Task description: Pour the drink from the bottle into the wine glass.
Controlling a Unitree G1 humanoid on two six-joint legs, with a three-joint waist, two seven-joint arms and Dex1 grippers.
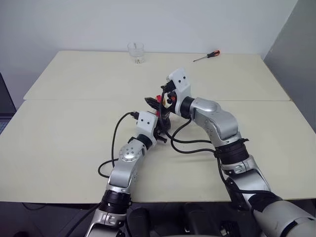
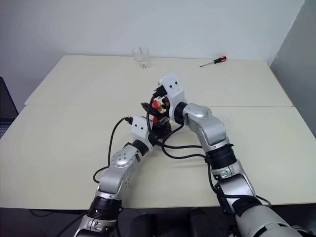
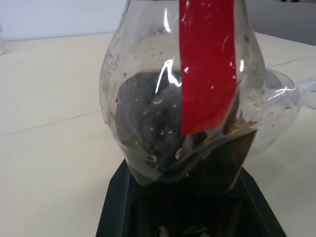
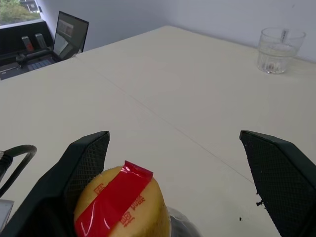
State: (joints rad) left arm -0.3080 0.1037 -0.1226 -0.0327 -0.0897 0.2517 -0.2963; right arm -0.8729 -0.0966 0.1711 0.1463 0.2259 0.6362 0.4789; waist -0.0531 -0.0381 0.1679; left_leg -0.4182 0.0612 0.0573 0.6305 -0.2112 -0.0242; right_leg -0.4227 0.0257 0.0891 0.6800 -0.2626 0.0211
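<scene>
Bottle (image 3: 182, 98) sits mid-table, clamped in the closed left gripper (image 1: 160, 129); right gripper (image 4: 173, 187) spread wide, empty, straddling the yellow cap (image 4: 123, 207); risk: an off-centre closing slips on the cap, or twisting turns the bottle in its grip; drink (image 3: 182, 153) could slosh.

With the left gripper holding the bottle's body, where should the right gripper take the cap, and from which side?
Probably from the side, across the cap's round sides. The bottle stands upright in the left gripper, and the right gripper's open fingers already straddle the cap, one on each side.
</scene>
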